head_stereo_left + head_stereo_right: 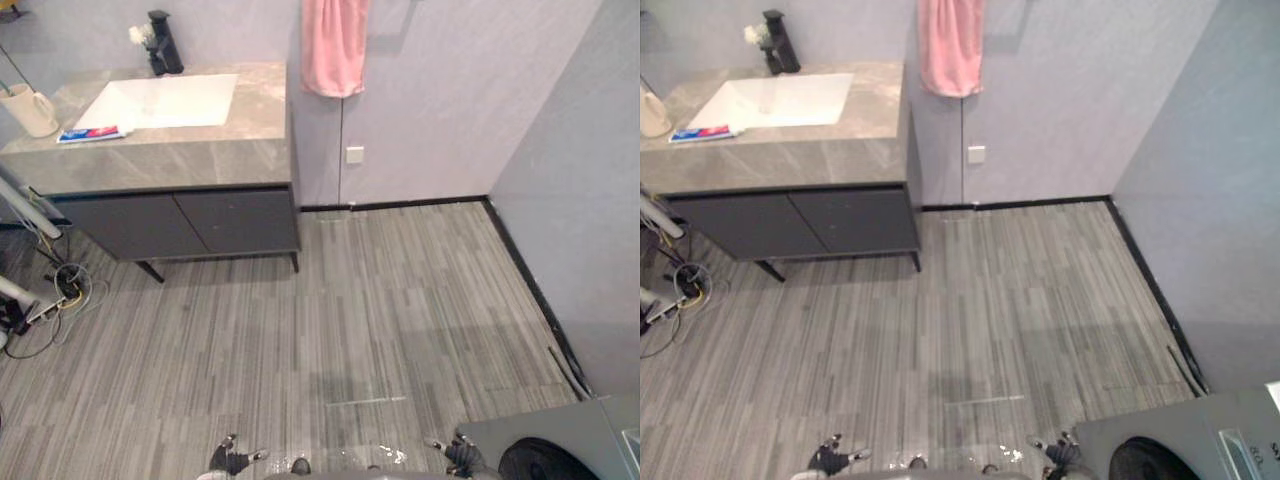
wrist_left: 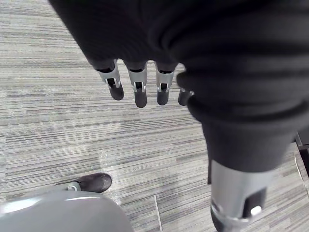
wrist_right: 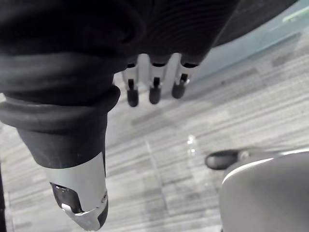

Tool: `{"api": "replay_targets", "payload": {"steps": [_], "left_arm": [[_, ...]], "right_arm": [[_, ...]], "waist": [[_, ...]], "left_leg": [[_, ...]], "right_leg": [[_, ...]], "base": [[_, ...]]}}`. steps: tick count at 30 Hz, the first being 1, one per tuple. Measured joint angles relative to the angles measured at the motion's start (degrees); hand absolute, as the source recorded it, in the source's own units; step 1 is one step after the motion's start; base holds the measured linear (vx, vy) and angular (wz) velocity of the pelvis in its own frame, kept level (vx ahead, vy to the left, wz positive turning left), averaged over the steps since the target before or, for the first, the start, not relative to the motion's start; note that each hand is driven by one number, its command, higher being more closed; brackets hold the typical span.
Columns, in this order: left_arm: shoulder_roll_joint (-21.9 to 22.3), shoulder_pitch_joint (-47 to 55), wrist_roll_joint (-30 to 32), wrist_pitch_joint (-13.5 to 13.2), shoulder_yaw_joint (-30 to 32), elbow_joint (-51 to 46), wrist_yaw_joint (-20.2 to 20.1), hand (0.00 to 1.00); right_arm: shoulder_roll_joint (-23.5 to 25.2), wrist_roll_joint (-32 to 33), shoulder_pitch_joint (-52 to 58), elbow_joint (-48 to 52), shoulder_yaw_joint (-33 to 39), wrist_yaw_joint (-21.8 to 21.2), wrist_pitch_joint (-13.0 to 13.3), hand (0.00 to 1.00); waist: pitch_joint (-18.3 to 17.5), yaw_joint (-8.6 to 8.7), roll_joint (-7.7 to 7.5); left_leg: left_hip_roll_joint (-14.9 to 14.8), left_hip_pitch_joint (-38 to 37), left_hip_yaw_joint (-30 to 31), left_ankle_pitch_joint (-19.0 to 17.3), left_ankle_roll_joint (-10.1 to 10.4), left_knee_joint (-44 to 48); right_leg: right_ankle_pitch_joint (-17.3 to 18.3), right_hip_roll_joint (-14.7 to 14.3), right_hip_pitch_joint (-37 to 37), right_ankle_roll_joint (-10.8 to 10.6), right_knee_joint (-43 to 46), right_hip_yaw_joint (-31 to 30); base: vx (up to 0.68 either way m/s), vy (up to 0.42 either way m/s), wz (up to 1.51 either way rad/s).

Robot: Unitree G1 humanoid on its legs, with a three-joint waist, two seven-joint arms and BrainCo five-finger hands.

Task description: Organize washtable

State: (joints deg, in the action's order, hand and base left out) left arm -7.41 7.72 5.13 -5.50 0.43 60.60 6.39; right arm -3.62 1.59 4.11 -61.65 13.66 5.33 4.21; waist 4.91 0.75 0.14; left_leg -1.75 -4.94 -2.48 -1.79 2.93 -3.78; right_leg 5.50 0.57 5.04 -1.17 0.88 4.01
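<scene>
The washtable (image 1: pixel 190 155) stands far off at the upper left, a grey stone top over dark cabinet doors. Its white basin (image 1: pixel 160 100) has a black faucet (image 1: pixel 165 42) behind it. A toothpaste tube (image 1: pixel 90 133) lies flat left of the basin, and a cream mug (image 1: pixel 30 108) stands at the counter's left end. My left hand (image 1: pixel 232 460) hangs low at the bottom edge, fingers (image 2: pixel 140 92) straight over bare floor, holding nothing. My right hand (image 1: pixel 462 455) hangs likewise at the bottom right, its fingers (image 3: pixel 154 89) relaxed and empty.
A pink towel (image 1: pixel 333 45) hangs on the wall right of the counter, above a wall socket (image 1: pixel 354 154). Cables (image 1: pixel 60 290) lie on the floor left of the cabinet. A grey appliance (image 1: pixel 560 445) with a round dark door sits at the bottom right. Striped grey flooring (image 1: pixel 380 310) stretches between.
</scene>
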Motion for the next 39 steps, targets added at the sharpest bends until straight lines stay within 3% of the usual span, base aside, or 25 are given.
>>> {"api": "replay_targets", "payload": {"steps": [24,27,29,34,35,38,39], "left_arm": [[-0.1,-0.4,-0.1,0.0,0.1,0.0,0.0,0.00],[-0.5,-1.9,-0.1,0.0,0.2,-0.1,0.0,0.00],[-0.8,-2.2,-0.4,0.0,0.5,-0.7,-0.1,0.00],[0.2,-2.1,-1.1,0.0,2.5,-2.3,-0.1,0.00],[0.4,-2.2,-1.1,0.0,2.5,-2.3,0.0,0.00],[0.4,-2.2,-1.1,0.0,2.5,-2.4,0.0,0.00],[0.6,-2.1,-1.1,0.0,2.5,-2.4,0.0,0.00]], "right_arm": [[1.0,-1.6,-1.0,0.1,-0.2,0.0,0.2,0.00],[1.0,-0.8,-1.6,0.3,0.1,0.0,0.4,0.00],[1.0,0.2,-1.5,0.8,0.7,0.0,0.4,0.00],[1.1,0.7,-0.1,2.7,2.2,0.9,0.3,0.00],[0.8,0.8,-0.1,2.7,2.3,1.0,0.3,0.00],[0.9,0.8,-0.2,2.8,2.2,1.0,0.2,0.00],[0.7,0.7,-0.2,2.6,2.2,1.0,0.2,0.00]], "waist": [[1.4,0.00,-0.34],[3.8,-0.13,-0.76],[4.5,-0.16,-0.96],[5.4,-0.82,-0.51],[5.4,-1.46,-0.30],[5.5,-1.56,-0.25],[5.2,-1.70,0.22]], "left_leg": [[0.6,-1.0,0.0,0.6,-0.4,-0.9],[0.2,2.8,-0.1,-4.6,0.2,9.3],[-1.0,8.4,-2.0,-8.1,2.4,21.8],[-3.2,16.6,-5.7,-8.6,2.5,39.3],[-3.0,16.6,-6.3,-9.9,0.9,38.6],[-1.1,17.4,-3.0,-9.5,0.8,27.1],[-0.4,16.9,-1.8,-8.2,-0.6,23.8]], "right_leg": [[0.2,0.5,1.1,-0.2,-0.5,0.8],[2.4,0.7,0.5,0.5,3.3,0.9],[5.3,0.6,-1.2,0.9,7.1,0.7],[7.6,0.8,-0.8,2.0,10.1,-0.8],[7.8,1.3,-0.7,1.6,10.1,-1.3],[9.4,2.7,-1.1,0.3,10.3,-3.7],[10.0,3.1,-2.0,-0.8,11.0,-4.8]], "base": [[-0.02,-0.001,0.00],[-0.06,-0.024,0.07],[-0.10,-0.032,0.04],[0.02,-0.004,-0.09],[0.12,0.082,-0.30],[0.17,0.166,-0.33],[0.21,0.239,-0.46]]}}
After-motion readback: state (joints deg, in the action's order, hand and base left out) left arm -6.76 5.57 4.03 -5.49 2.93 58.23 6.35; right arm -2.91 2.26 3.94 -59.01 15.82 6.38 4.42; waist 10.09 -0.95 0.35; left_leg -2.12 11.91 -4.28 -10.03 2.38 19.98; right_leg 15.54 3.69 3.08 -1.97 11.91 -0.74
